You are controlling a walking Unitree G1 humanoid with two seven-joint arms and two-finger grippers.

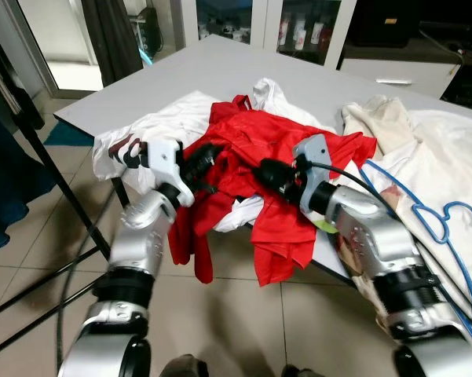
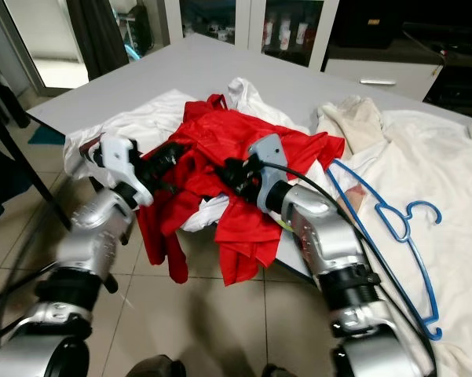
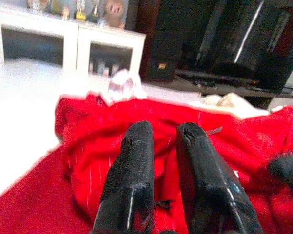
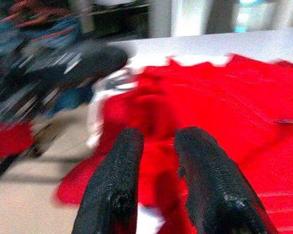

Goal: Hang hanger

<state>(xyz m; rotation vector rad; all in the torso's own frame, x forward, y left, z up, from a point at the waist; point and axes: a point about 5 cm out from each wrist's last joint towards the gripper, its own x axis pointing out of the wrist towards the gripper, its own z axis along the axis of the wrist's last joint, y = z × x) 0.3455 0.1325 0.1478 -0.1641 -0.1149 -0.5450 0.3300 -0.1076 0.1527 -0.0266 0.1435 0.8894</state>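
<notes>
Red crumpled cloth, a garment (image 1: 259, 157), lies heaped on my grey tabletop (image 1: 220, 71) and spills over its near edge. My left tool (image 1: 206, 157) and my right tool (image 1: 268, 174) both press into it from opposite sides, each with fingers slightly apart and nothing clamped between. The thin blue wire hanger (image 1: 432, 228) lies to my right on white fabric (image 1: 448, 157), well apart from both tools.
</notes>
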